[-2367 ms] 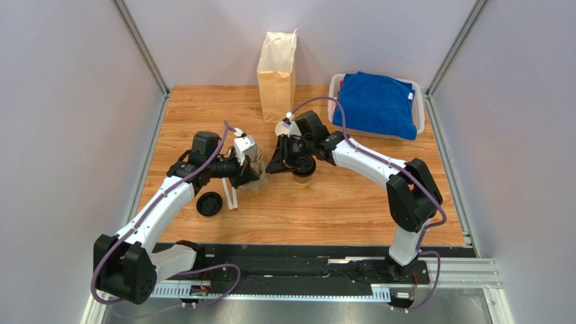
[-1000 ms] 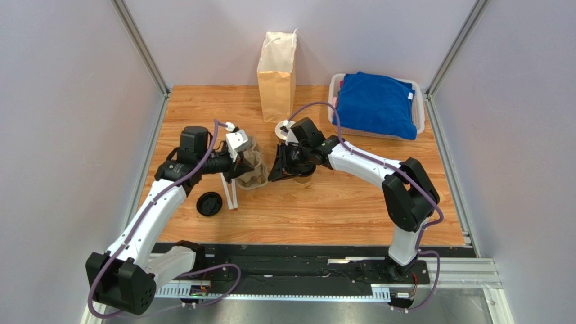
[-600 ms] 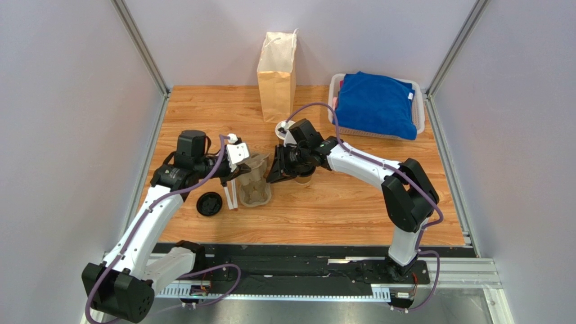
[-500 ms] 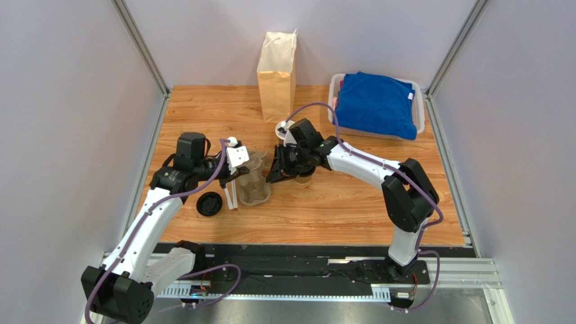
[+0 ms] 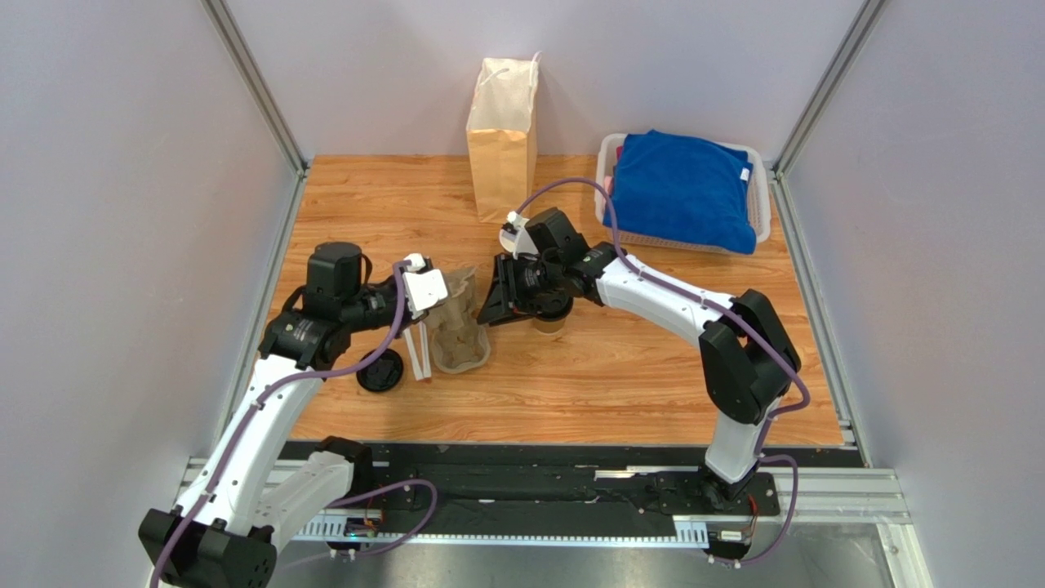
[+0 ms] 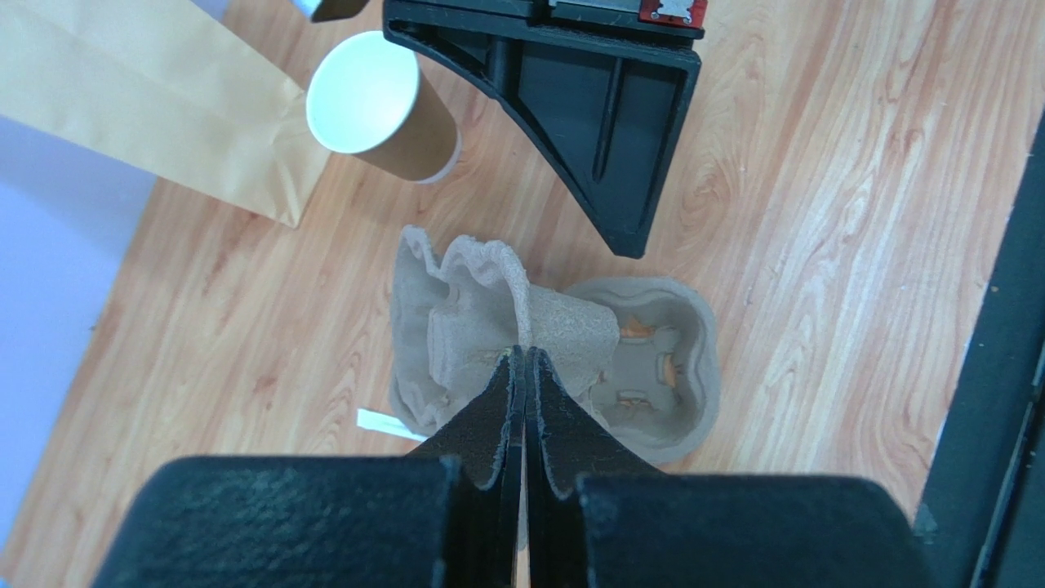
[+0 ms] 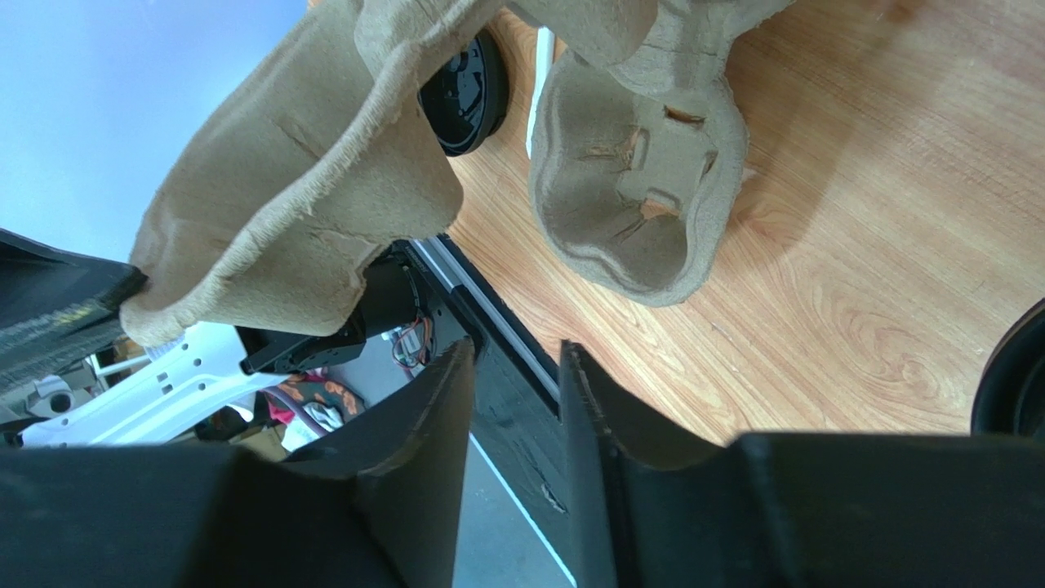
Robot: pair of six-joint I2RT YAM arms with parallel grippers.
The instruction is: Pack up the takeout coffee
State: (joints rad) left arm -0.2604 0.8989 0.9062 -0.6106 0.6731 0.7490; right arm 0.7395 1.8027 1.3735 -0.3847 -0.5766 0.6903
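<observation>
The coffee stands near the middle of the tabletop, mostly hidden under the right arm's wrist in the top view, so only a bit of its brown wall shows. Nothing grips it.

The left gripper is clamped tight on the rim of a pulp carrier. In its own wrist view the two fingers meet flat on the thin, wavy edge, with no gap between them. The carrier hangs tilted from that edge, its cup pockets facing up and toward the right arm. Whether its low end touches the wood I cannot tell. It sits just left of the coffee, between the two arms.

The right gripper points at the carrier from the right, close to it but apart. Its jaws stand partly open, a narrow gap between them, and nothing is in that gap.

A loose black lid lies flat toward the left edge – near side of the carrier – with a thin white strip beside it. An open cup stands upright behind the right gripper, next to the foot of a paper bag at the far edge. In the far right corner sits a basket holding a blue towel.
</observation>
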